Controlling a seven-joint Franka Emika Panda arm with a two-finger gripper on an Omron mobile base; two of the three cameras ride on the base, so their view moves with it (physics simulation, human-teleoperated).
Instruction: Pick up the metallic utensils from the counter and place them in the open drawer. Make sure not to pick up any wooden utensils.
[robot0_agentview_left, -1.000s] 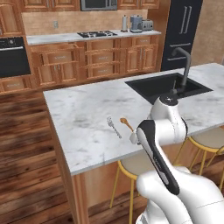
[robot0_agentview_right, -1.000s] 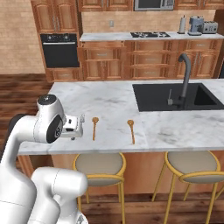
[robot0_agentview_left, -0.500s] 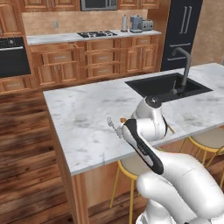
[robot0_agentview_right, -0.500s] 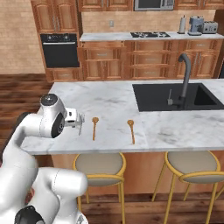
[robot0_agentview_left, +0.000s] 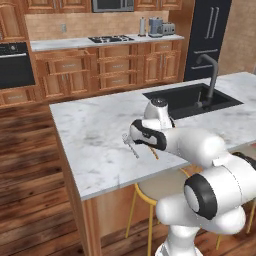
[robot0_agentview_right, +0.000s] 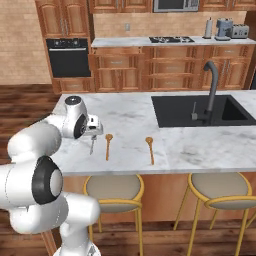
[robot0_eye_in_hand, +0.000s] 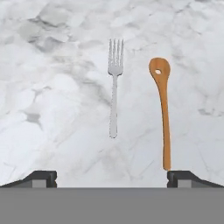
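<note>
A small silver fork (robot0_eye_in_hand: 114, 89) lies on the white marble counter (robot0_eye_in_hand: 52, 87), straight below my open gripper (robot0_eye_in_hand: 113, 179) and centred between its two fingertips. A wooden spoon (robot0_eye_in_hand: 163, 111) lies parallel just beside the fork, its handle end close to one fingertip (robot0_eye_in_hand: 183, 177). From the right base, the gripper (robot0_agentview_right: 93, 132) hovers low over the fork (robot0_agentview_right: 92, 146), with one wooden spoon (robot0_agentview_right: 107, 146) beside it and a second wooden spoon (robot0_agentview_right: 150, 149) further right. The left base view shows the fork (robot0_agentview_left: 132, 146) under the hand (robot0_agentview_left: 133, 136). A drawer (robot0_agentview_right: 114, 51) stands pulled out in the far cabinets.
A black sink (robot0_agentview_right: 200, 110) with a dark faucet (robot0_agentview_right: 212, 82) is set into the counter to the right. Round stools (robot0_agentview_right: 112, 187) stand under the counter's near edge. Across the wooden floor are cabinets, an oven (robot0_agentview_right: 68, 57) and a stove top.
The arm has swung left and lowered its hand over the fork. The jaws stayed open; fork and spoons have not moved.
</note>
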